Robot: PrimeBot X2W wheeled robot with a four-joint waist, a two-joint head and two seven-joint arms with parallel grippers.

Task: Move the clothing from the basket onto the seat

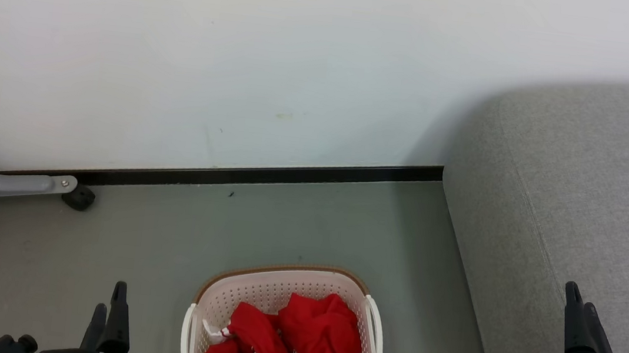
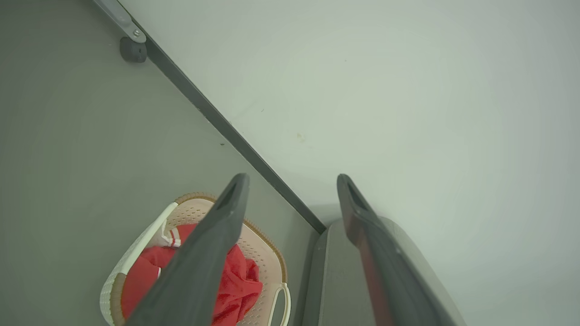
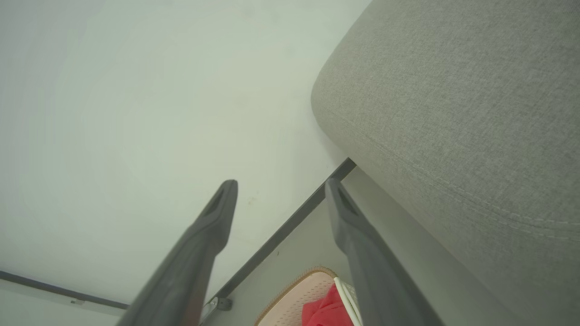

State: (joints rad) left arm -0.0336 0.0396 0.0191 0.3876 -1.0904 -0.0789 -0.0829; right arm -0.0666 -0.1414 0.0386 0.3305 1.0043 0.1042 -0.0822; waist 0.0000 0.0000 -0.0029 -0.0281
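The cream basket with its brown rim stands on the grey-green floor at the bottom centre of the head view. Red clothing is bunched inside it, one piece showing a black-and-white number print. The grey seat fills the right side. My left gripper is open at the lower left, left of the basket and apart from it. Over the seat's front edge at the lower right, my right gripper stands open and empty. The left wrist view shows basket, clothing and open gripper; the right wrist view shows seat and open gripper.
A pale wall with a black skirting strip runs behind the basket. A grey metal bar with a black foot sits at the left by the wall. Bare floor lies between basket and wall.
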